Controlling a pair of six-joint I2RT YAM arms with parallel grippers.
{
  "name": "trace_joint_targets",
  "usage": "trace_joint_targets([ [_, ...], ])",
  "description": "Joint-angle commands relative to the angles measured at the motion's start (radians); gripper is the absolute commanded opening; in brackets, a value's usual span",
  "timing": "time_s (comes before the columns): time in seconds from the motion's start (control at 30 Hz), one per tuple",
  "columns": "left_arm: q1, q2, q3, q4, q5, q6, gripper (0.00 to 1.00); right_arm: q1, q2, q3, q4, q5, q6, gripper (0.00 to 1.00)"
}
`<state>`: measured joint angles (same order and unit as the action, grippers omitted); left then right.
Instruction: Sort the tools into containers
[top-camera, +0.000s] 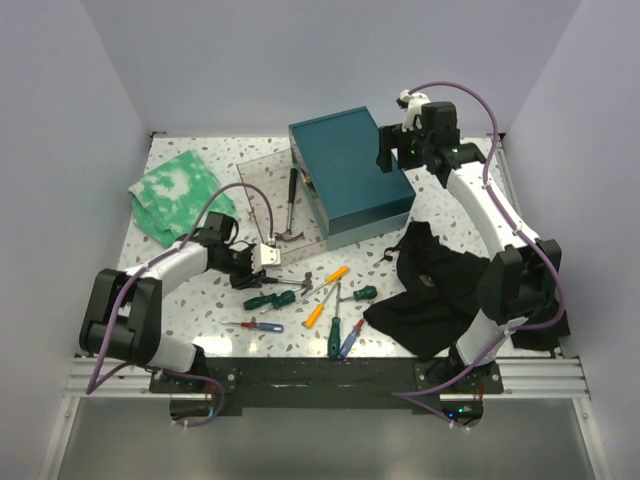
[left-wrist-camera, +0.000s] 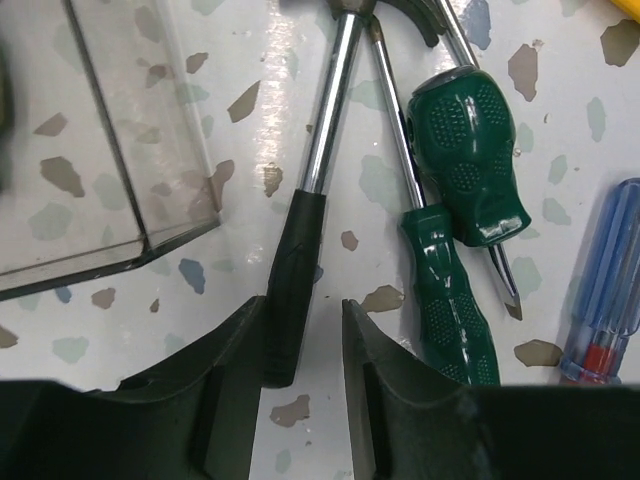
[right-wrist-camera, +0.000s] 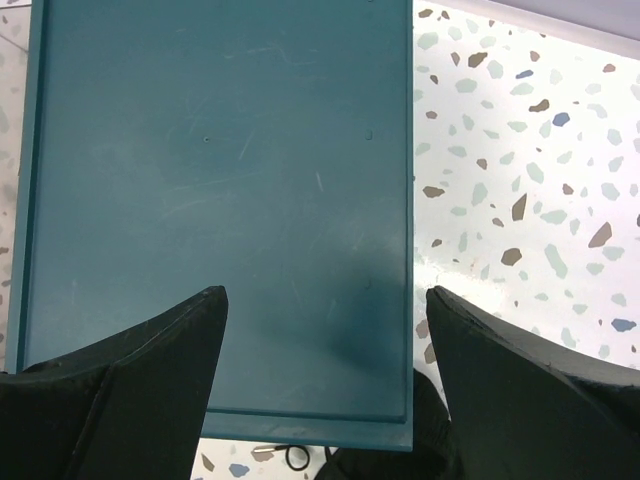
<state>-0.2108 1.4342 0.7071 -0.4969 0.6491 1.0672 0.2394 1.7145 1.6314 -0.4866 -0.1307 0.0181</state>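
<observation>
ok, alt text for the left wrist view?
The left gripper, fingers open, straddles the black grip of a hammer lying on the speckled table. A clear box corner sits at left; two green-handled screwdrivers and a blue-handled screwdriver lie at right.

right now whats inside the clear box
One black-handled hammer lies in the clear plastic box, head at the near end. Nothing else shows through it; only the left arm's thin cable, crossing above, covers a sliver.

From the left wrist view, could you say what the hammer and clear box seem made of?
Hammer: shaft looks like chromed steel, mirror-bright glints; grip matte black, probably rubber. Clear box: glossy transparent plastic, apparently, since the speckled table shows through.
</observation>
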Motion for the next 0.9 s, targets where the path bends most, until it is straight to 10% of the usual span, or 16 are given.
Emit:
trace_joint_targets([
  [0.0,-0.038,0.037,0.045,-0.031,0.029,0.034,0.39,-0.015,0.004,0.021,0.01,0.019,-0.041,0.85],
  [0.47,-0.09,0.069,-0.043,0.063,-0.109,0.031,0.38,-0.034,-0.01,-0.007,0.017,0.016,-0.04,0.85],
  [0.63,-0.116,0.075,-0.057,0.034,-0.131,0.034,0.08,-0.034,-0.007,-0.002,0.016,0.016,-0.04,0.85],
  [0.87,-0.102,-0.137,-0.047,-0.092,-0.111,0.114,0.0,-0.034,-0.007,0.001,0.016,0.017,-0.041,0.85],
])
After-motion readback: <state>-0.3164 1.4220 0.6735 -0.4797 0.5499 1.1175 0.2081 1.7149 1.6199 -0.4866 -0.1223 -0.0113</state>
